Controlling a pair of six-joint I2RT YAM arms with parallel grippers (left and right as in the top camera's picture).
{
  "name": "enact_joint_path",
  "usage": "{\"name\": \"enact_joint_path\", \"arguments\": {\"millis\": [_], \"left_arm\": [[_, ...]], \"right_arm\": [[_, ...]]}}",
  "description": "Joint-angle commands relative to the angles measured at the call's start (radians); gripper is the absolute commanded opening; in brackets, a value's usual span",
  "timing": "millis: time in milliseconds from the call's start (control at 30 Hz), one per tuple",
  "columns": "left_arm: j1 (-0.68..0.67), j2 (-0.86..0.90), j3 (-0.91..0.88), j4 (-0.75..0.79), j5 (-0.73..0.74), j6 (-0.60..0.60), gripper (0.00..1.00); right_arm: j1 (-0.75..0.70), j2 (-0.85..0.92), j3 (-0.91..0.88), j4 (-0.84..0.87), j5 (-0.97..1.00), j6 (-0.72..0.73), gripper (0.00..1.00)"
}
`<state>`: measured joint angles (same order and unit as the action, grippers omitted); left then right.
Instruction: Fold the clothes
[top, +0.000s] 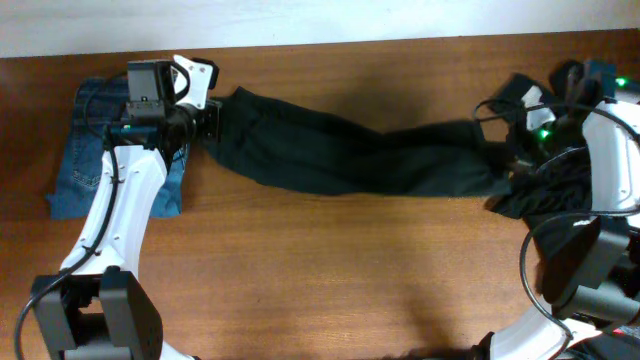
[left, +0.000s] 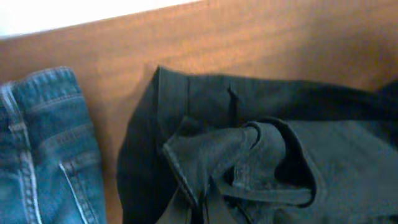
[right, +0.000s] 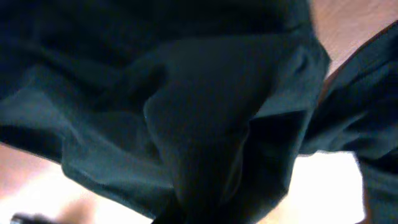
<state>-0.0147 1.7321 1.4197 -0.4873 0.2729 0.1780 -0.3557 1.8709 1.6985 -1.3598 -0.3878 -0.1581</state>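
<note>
The long black trousers (top: 340, 150) are stretched across the table's far half between my two grippers. My left gripper (top: 212, 120) is shut on the waistband end; in the left wrist view the waistband (left: 249, 162) bunches toward the bottom centre, hiding the fingers. My right gripper (top: 497, 150) is shut on the leg end; in the right wrist view black cloth (right: 205, 124) fills the picture and hides the fingers. The blue denim jeans (top: 95, 150) lie folded at the far left under my left arm, and also show in the left wrist view (left: 43, 149).
A second heap of black fabric (top: 550, 190) lies at the right edge beneath my right arm. The brown wooden table (top: 320, 270) runs to a white wall edge (top: 320, 20) at the back.
</note>
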Motion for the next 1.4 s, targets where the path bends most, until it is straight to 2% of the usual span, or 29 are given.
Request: {"name": "enact_joint_path", "arguments": {"millis": [0,200,533,733,1000,1033,1100,1167,1233,1367], "left_arm": [[0.002,0.003,0.018,0.048,-0.012,-0.009,0.01],[0.002,0.014,0.018,0.106,-0.182,-0.077,0.01],[0.002,0.119,0.018,0.215,-0.184,-0.088,0.01],[0.002,0.148,0.018,0.321,-0.183,-0.088,0.06],[0.002,0.206,0.018,0.317,-0.183,-0.088,0.08],[0.002,0.220,0.018,0.314,-0.184,-0.088,0.09],[0.002,0.244,0.018,0.296,-0.184,-0.088,0.13],[0.002,0.268,0.018,0.269,-0.184,-0.087,0.26],[0.002,0.280,0.018,0.248,-0.184,-0.087,0.36],[0.003,0.282,0.018,0.221,-0.184,-0.087,0.55]], "right_arm": [[-0.018,-0.017,0.023,0.064,0.042,0.063,0.04],[-0.019,-0.016,0.023,0.185,0.090,0.071,0.04],[-0.019,0.016,0.022,0.295,0.111,0.101,0.04],[-0.018,0.067,0.021,0.388,0.111,0.108,0.05],[-0.018,0.179,0.019,0.406,0.173,0.116,0.09],[-0.018,0.200,0.019,0.398,0.182,0.116,0.12],[-0.018,0.240,0.019,0.380,0.198,0.115,0.25],[-0.018,0.272,0.019,0.356,0.217,0.116,0.37],[-0.018,0.289,0.019,0.335,0.233,0.116,0.42],[-0.018,0.291,0.019,0.306,0.282,0.134,0.45]]}}
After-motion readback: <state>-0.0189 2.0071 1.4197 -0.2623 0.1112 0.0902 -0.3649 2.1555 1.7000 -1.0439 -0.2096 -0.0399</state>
